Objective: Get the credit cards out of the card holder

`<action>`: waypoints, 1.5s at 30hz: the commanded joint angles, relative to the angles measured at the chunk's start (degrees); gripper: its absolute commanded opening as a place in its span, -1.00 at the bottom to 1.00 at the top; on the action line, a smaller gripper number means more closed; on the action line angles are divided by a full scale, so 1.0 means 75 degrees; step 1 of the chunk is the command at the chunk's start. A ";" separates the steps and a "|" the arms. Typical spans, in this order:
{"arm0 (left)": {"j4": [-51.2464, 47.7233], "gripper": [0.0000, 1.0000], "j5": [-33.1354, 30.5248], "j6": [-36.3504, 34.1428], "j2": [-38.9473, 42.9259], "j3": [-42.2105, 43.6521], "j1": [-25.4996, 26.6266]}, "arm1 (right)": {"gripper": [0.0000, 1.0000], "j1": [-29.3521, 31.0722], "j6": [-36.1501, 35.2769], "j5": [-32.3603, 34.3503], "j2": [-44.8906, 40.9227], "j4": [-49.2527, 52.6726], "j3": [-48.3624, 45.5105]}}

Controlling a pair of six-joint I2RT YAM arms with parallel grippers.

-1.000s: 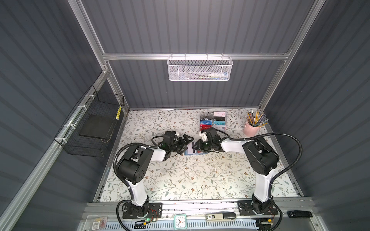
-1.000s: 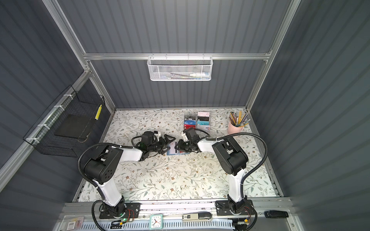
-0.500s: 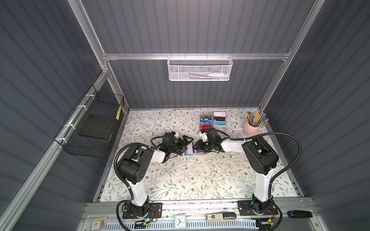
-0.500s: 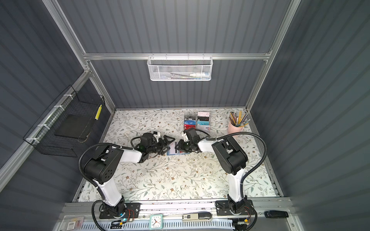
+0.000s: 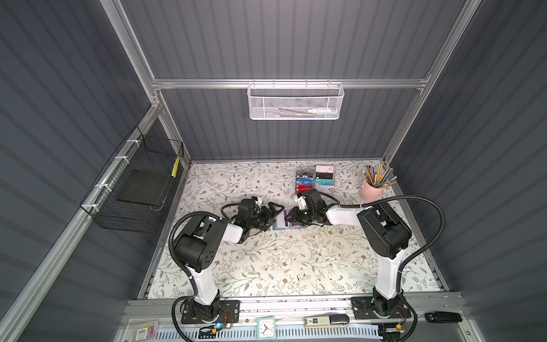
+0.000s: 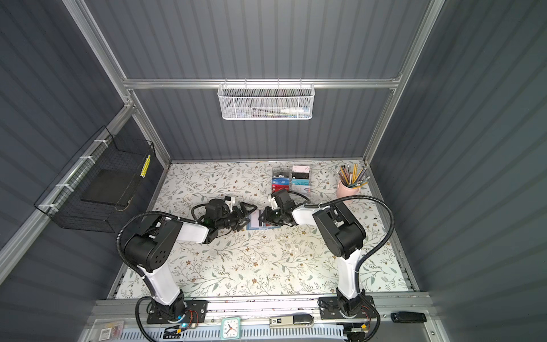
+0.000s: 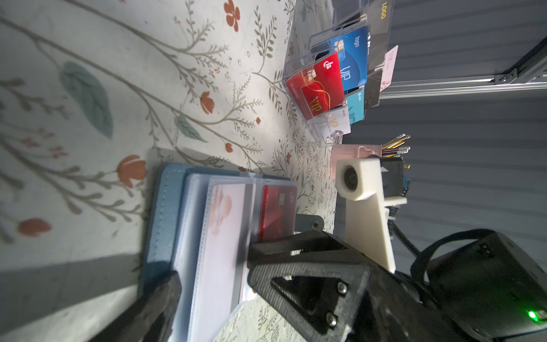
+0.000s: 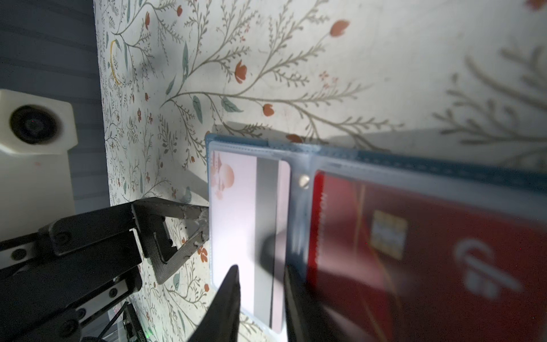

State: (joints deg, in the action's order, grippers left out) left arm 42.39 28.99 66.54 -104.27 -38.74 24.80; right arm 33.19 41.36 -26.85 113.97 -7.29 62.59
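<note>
The slate-blue card holder (image 5: 278,225) (image 6: 254,226) lies open on the table between my two grippers. A white card with a dark stripe (image 8: 233,213) (image 7: 225,225) sits in a clear sleeve on its left page. A red card (image 8: 429,266) (image 7: 275,213) sits in the right page. My left gripper (image 5: 273,217) (image 6: 246,217) stands wide open at the holder's left edge, one finger (image 7: 161,296) over the blue cover (image 7: 161,213). My right gripper (image 8: 260,272) (image 5: 288,219) hangs over the white card's stripe, jaws narrowly apart, nothing seen between them.
A clear acrylic rack (image 5: 315,179) (image 7: 334,83) filled with cards stands behind the holder. A pink cup of pencils (image 5: 371,191) is at the back right. A white mesh basket (image 5: 294,102) hangs on the rear rail, a black wire basket (image 5: 139,189) on the left wall.
The right gripper's jaws have narrowed slightly over the white card. Both arms have stayed almost where they were.
</note>
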 commanded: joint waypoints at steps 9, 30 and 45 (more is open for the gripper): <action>-0.0878 0.99 0.0154 -0.0183 0.0264 0.0189 -0.0143 | -0.42 -0.0065 0.0309 -0.0232 0.0090 -0.0628 -0.0474; -0.0979 0.99 0.0310 -0.0003 0.0379 -0.0437 0.0043 | -0.44 -0.0072 0.0490 -0.0322 0.0136 -0.0856 -0.0570; -0.0985 0.99 0.0154 -0.0095 -0.0049 -0.0433 0.0115 | -0.47 -0.0068 0.0332 -0.0132 0.0056 -0.0508 -0.0530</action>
State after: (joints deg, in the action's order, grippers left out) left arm 36.03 30.68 66.65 -103.42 -42.00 25.56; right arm 32.56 44.77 -28.97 114.06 -14.90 59.00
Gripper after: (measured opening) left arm 0.996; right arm 0.268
